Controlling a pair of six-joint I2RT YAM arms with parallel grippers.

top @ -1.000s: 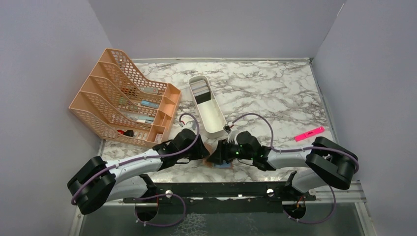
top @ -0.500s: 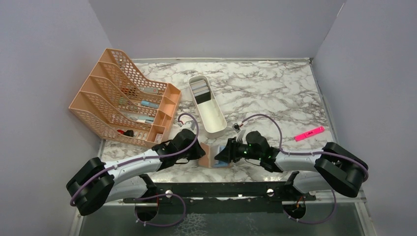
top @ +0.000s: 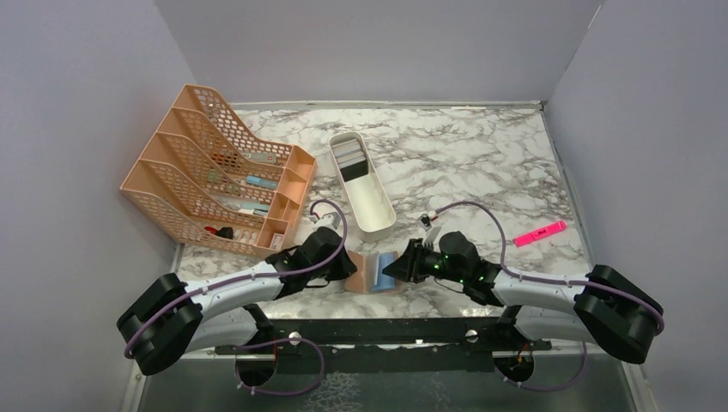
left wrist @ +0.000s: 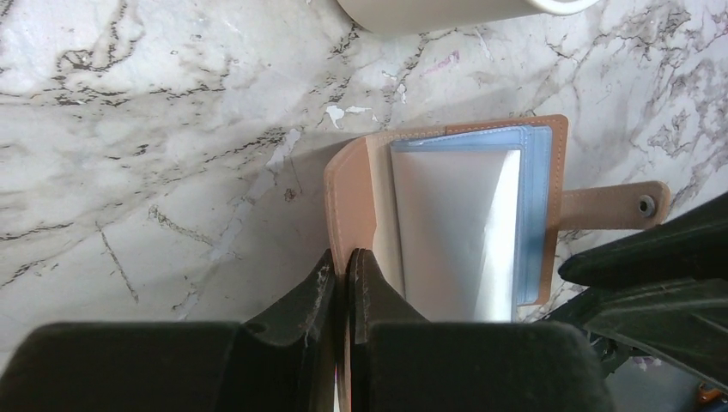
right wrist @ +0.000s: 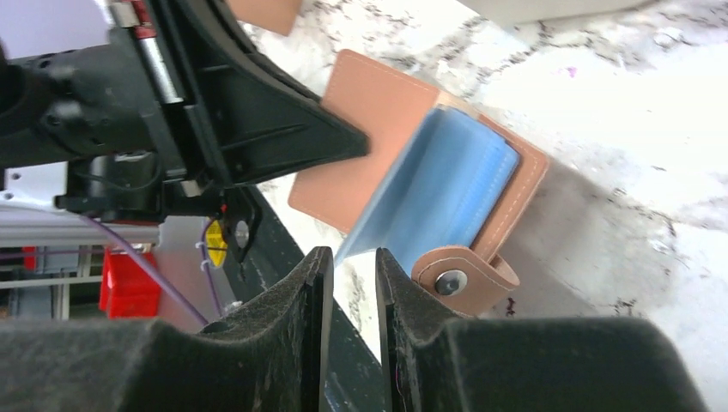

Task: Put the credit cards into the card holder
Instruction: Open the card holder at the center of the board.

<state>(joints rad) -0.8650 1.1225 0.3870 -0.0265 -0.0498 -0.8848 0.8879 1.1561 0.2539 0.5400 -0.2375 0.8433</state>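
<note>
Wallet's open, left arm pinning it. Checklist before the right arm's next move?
1. card holder open, blue sleeves exposed: ok.
2. Left jaws shut on its cover edge: ok.
3. Right jaws holding a card: not ok; slightly apart beside the sleeves, nothing seen in them.
4. credit cards located: ok, at the far end of the white tray.
5. Free sleeve slot: cannot tell.
6. snap strap clear of the sleeves: ok, lying out to the side.
</note>
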